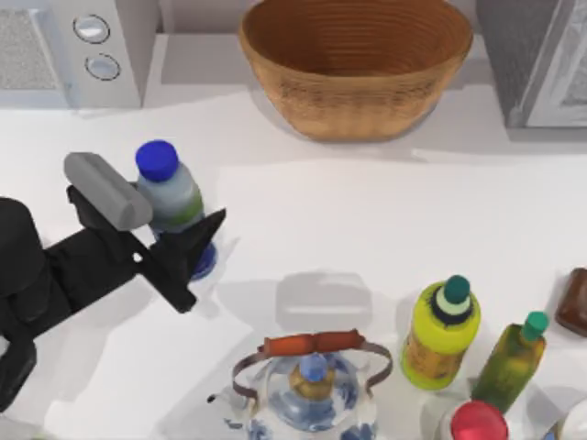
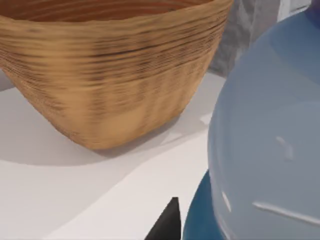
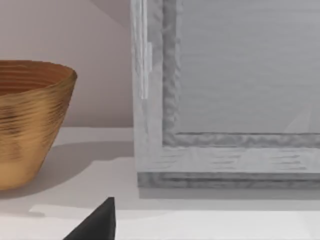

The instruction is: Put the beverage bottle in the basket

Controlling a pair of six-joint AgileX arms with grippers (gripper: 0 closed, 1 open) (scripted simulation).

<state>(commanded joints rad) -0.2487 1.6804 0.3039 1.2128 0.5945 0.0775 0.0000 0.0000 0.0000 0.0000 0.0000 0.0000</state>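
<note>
Reaching in from the table's left edge, the left gripper (image 1: 188, 252) sits at the bottle (image 1: 171, 197), its fingers either side of the bottle's lower part; whether they pinch it, I cannot tell. The bottle stands upright on the table's left half. The basket (image 1: 358, 87) rests at the far edge, well apart.
</note>
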